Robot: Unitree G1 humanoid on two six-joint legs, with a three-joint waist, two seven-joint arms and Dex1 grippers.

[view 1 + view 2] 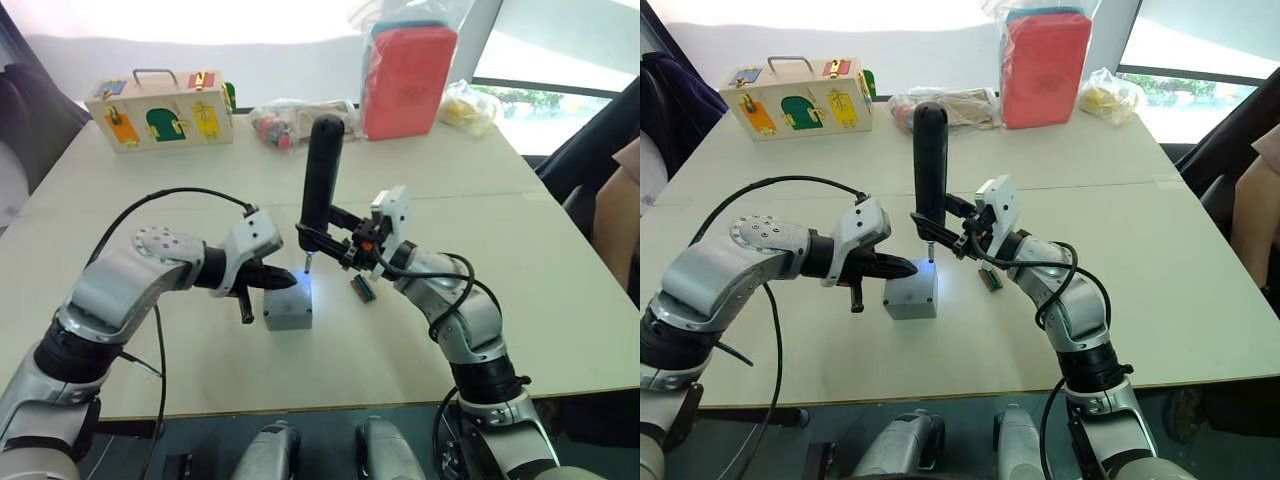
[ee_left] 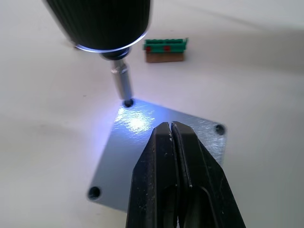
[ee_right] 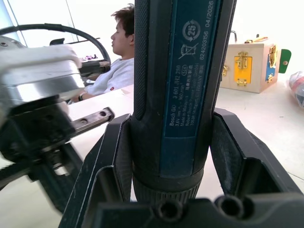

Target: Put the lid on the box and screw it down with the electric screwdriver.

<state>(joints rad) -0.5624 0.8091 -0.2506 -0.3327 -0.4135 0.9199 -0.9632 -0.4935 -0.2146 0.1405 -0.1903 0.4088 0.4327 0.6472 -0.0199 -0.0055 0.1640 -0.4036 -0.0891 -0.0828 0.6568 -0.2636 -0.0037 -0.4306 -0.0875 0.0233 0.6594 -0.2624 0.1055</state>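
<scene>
On a pale table point(image 1: 560, 300) beneath bright windows, the lidded box point(image 1: 288, 305) sits centre. The right gripper point(image 1: 318, 238) clamps the upright electric screwdriver point(image 1: 321, 180); the left gripper point(image 1: 282, 279), fingers together, moves just above the lid point(image 2: 156, 147). A wooden case point(image 1: 160, 110) stands at eleven o'clock.

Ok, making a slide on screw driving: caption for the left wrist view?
Left pincer, shut, hovers over the lid while the electric screwdriver drives its lit bit into a corner hole.

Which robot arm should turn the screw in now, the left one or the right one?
The right one, probably. The right gripper already holds the electric screwdriver upright, its bit in a corner hole of the lid. The left gripper, shut, is moving above the lid.
</scene>
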